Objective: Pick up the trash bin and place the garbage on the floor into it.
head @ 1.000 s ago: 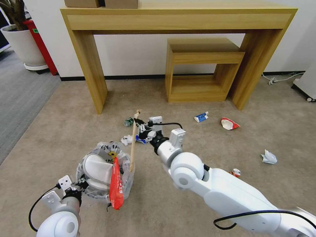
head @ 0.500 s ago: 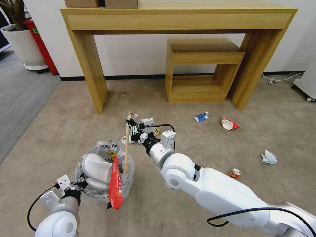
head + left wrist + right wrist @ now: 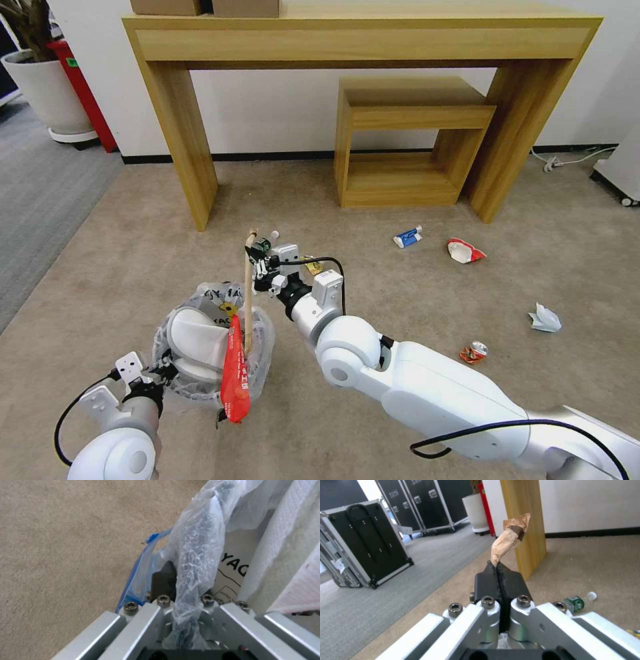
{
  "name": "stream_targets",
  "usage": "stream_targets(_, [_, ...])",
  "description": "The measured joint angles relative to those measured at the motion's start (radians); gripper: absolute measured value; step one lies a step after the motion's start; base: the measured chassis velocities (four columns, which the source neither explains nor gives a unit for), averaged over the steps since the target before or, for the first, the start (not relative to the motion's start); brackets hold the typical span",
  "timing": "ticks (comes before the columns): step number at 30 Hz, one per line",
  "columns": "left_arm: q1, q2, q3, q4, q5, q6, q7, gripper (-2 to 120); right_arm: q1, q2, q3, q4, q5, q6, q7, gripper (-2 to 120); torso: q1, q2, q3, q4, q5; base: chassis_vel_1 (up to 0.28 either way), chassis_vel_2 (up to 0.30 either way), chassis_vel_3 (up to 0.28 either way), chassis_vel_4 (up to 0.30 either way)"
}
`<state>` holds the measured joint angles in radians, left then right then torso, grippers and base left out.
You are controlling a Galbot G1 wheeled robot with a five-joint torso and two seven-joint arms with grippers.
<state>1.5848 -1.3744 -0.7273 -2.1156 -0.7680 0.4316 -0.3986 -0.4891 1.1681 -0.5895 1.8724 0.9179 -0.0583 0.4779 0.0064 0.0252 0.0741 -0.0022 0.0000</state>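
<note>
Beige carpet (image 3: 133,267) runs up to a white wall, where a tall wooden table (image 3: 360,40) stands over a smaller wooden shelf (image 3: 407,143), with a white plant pot (image 3: 47,93) off on the grey carpet at far left. Closer in sits the bin (image 3: 263,363), its clear bag (image 3: 196,545) bunched over the rim; a white slipper (image 3: 197,340) already lies inside and a red wrapper (image 3: 235,373) droops over the near edge. The left gripper (image 3: 157,377) is at the bin's near-left rim, its fingers pressed together on the bagged rim as the left wrist view shows, apparently to hold the bin up and steady as a target. The right arm reaches across from the right, and the right gripper (image 3: 257,257) pinches the top of a wooden stick (image 3: 248,300), jaws clamped flat on its frayed end (image 3: 511,538). The stick hangs nearly upright with its lower end over or just inside the bin's mouth; gripping it at the top lets it drop in lengthwise, by my reading. Litter still lies on the carpet: a small bottle (image 3: 578,602) just beyond the right gripper, a blue-white tube (image 3: 407,237), a red-and-white wrapper (image 3: 465,251), a paper wad (image 3: 545,319) and a crushed can (image 3: 474,351).
</note>
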Motion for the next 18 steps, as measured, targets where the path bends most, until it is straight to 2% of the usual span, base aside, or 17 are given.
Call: stream_targets(18, [0.018, 0.003, -0.002, -0.019, -0.001, -0.006, 0.003, 0, 0.009, 0.059, -0.049, -0.108, -0.132, 0.1, -0.059, 0, 0.0, 0.0, 0.0, 0.0, 0.0, 0.0, 0.0, 0.0, 0.0])
